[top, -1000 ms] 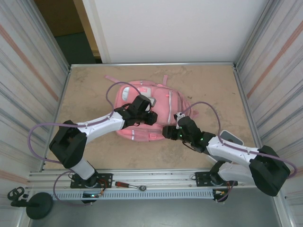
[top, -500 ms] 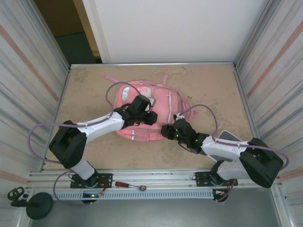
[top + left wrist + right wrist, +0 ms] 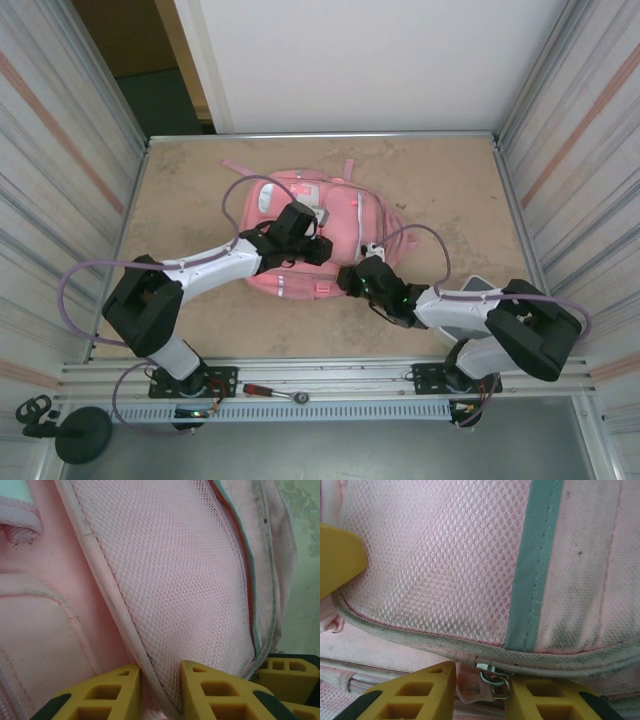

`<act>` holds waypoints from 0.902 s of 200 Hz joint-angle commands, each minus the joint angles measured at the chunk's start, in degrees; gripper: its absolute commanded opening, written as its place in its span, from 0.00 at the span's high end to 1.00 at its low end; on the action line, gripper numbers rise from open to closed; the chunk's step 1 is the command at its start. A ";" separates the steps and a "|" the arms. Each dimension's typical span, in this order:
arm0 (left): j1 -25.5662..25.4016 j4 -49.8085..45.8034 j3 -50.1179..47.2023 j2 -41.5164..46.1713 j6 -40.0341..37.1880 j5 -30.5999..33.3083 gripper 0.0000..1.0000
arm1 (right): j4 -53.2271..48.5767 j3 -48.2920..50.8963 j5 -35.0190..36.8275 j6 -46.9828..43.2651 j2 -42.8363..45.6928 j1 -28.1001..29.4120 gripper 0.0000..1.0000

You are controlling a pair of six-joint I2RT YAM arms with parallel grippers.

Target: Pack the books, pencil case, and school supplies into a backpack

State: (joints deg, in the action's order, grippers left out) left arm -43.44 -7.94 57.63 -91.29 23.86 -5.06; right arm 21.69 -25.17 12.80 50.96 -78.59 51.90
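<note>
Backpack (image 3: 342,205), pink with white trim, lies flat mid-table (image 3: 200,170), its middle covered by the left arm (image 3: 215,262). Up close its mesh looks grubby. Left gripper (image 3: 160,692) pinches a piped fold of it, fingers cut off by the frame. Right gripper (image 3: 482,694) sits at the bag's near edge, fingers flanking the zip pull (image 3: 472,689); whether they clamp it I can't tell.

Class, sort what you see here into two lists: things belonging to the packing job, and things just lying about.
Belongs to the job: pink backpack; its zip pull, between the jaws of the right gripper.
Just lying about: red-handled tool on the front rail; black stand by the near left corner.
</note>
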 commanded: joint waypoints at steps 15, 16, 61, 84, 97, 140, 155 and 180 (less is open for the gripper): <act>0.35 -1.11 -2.08 -0.65 0.24 0.20 0.73 | 3.74 -0.57 3.80 0.83 -1.16 2.06 0.79; 0.36 -1.20 -2.08 -0.65 0.27 0.17 0.73 | 3.73 -0.53 3.89 0.78 -1.14 2.06 0.79; 2.10 -0.85 -2.78 -0.44 -0.53 0.36 0.77 | -0.63 -0.76 6.51 -1.58 1.15 2.11 0.91; 3.45 -1.36 -2.78 -0.61 -1.72 0.93 0.80 | -5.18 -0.58 7.79 -3.36 3.23 1.81 0.97; 4.45 -2.00 -3.00 -0.50 -2.63 1.67 0.81 | -8.23 -0.39 8.03 -4.53 4.61 1.42 1.00; 8.20 -2.40 -3.92 0.00 -5.09 2.36 0.82 | -16.42 0.11 3.67 -11.53 9.11 -3.78 1.00; 9.09 -2.75 -3.92 0.00 -5.91 2.77 0.82 | -19.03 -0.26 0.39 -14.13 9.97 -6.87 1.00; 10.44 -3.15 -4.10 0.20 -6.78 3.28 0.82 | -23.16 -2.17 -3.93 -17.49 10.23 -11.77 1.00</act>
State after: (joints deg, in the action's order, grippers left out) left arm -37.74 -6.04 55.90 -90.41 20.69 -11.66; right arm 8.43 -25.67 11.33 38.85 -69.56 44.21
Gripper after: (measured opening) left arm 0.181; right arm 0.064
